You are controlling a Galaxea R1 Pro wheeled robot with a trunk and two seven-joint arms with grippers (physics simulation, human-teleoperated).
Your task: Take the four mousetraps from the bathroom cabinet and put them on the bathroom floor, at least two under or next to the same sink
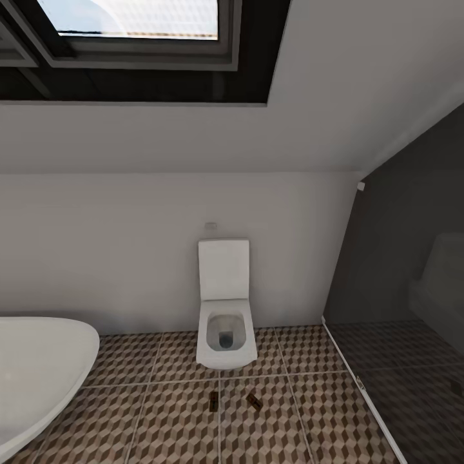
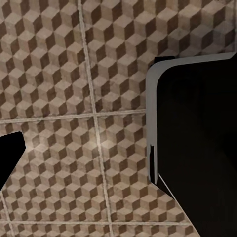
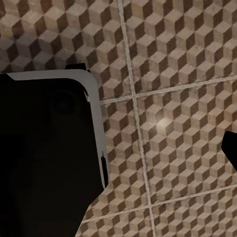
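Black robot bodywork (image 2: 197,143) with a pale grey edge looms closest in the left wrist view, over the bathroom floor (image 2: 74,74) of brown, beige and white cube-pattern tiles with pale grout lines. A second dark shape (image 2: 9,155) cuts into the edge of that picture. The right wrist view shows much the same: a black, grey-edged body (image 3: 47,153) above the patterned tiles (image 3: 168,59), and a small dark corner (image 3: 231,145) at the far edge. Whether these dark shapes belong to the jaws I cannot tell, so for both arms I cannot say whether the jaws are released or clenched.

From the head view, the curved white rim of a bathtub (image 1: 38,367) sits at the lower left. Two mousetraps lie on the tiles (image 1: 167,425) in front of a white wall-hung toilet (image 1: 223,322), whose lid stands upright against the pale wall. One mousetrap (image 1: 213,401) lies lengthwise towards the toilet; the other mousetrap (image 1: 254,401) lies just to its right, turned at an angle. They are near each other but apart, each on a tile beside a grout line. Details of wire or marking are too small to make out.

To the right a dark glass partition (image 1: 399,277) rises from the floor. Above, a sloped white ceiling holds a dark-framed skylight (image 1: 135,32).
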